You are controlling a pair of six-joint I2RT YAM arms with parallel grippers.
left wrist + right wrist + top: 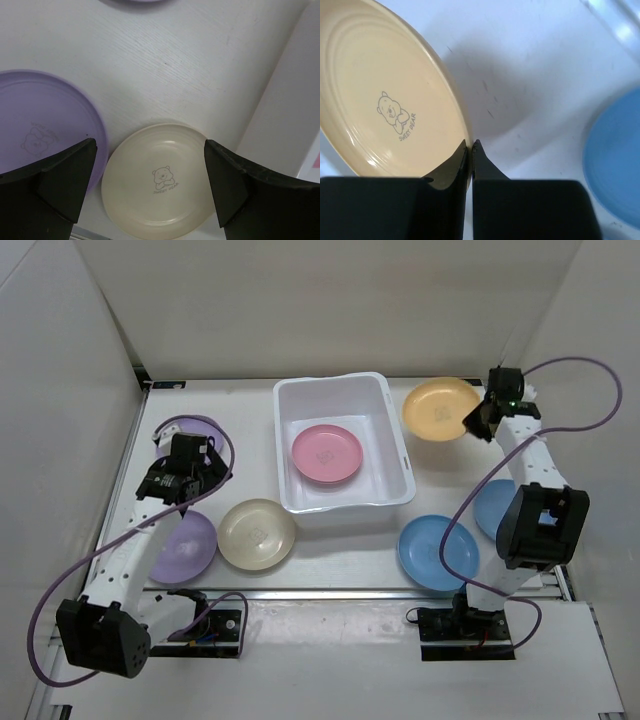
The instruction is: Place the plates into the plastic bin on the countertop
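Observation:
The white plastic bin [345, 506] stands mid-countertop with a pink plate [326, 454] lying in it. My right gripper [478, 420] is shut on the rim of a yellow-orange plate [438, 408] just right of the bin. In the right wrist view the fingers [471, 146] pinch that rim, and the plate [380, 95] casts a shadow on the countertop. My left gripper [185, 475] is open and empty, hovering left of the bin. In the left wrist view it [150, 150] stands above a cream plate [160, 180] and a purple plate [45, 125].
The cream plate [257, 533] and purple plate [185, 545] lie front left. Another purple plate [200, 426] is partly hidden behind the left gripper. Two blue plates [437, 552] [492, 508] lie front right, one partly under the right arm. A metal rail [330, 590] edges the front.

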